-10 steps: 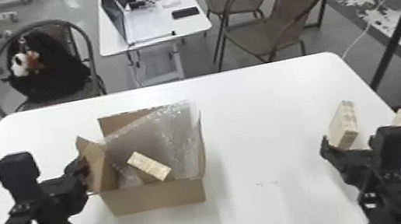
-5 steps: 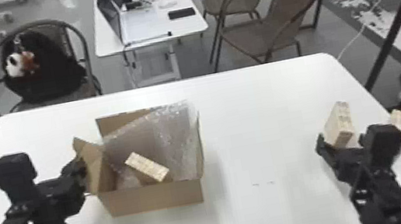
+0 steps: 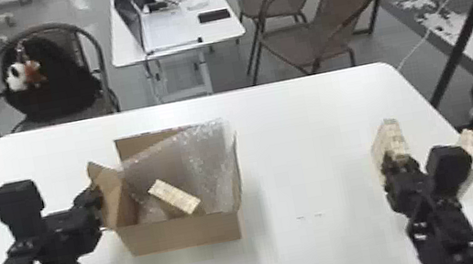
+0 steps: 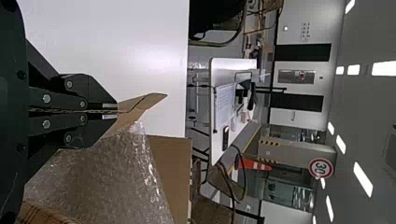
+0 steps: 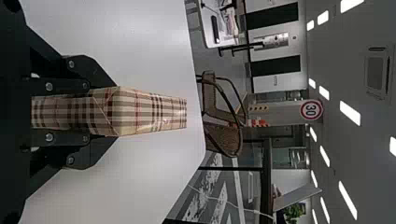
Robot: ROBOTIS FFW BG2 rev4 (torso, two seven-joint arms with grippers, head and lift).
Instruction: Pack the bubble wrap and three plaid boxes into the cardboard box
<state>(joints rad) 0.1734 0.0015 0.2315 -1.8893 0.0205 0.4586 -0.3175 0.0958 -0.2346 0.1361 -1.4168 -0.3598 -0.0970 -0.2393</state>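
Observation:
In the head view, my left gripper [image 3: 97, 198] is at the left flap of the cardboard box [image 3: 183, 234]; in the left wrist view the left gripper [image 4: 112, 111] is shut on that flap [image 4: 142, 103]. Bubble wrap [image 3: 209, 166] lines the open box, and a plaid box [image 3: 174, 196] lies tilted on it. On the table's right side, my right gripper [image 3: 394, 158] holds a second plaid box [image 3: 385, 135]. In the right wrist view the right gripper [image 5: 114, 112] has its fingers against both sides of that plaid box [image 5: 149, 113]. A third plaid box [image 3: 472, 143] stands farther right, partly hidden by the right arm.
The white table [image 3: 305, 131] has free room between the cardboard box and the right arm. Beyond its far edge are chairs [image 3: 307, 37], a chair with a black bag [image 3: 54, 82] and a small table with a laptop [image 3: 166, 30].
The right gripper has moved a little at the near side of the second plaid box and has closed on it. The left gripper keeps its place at the flap.

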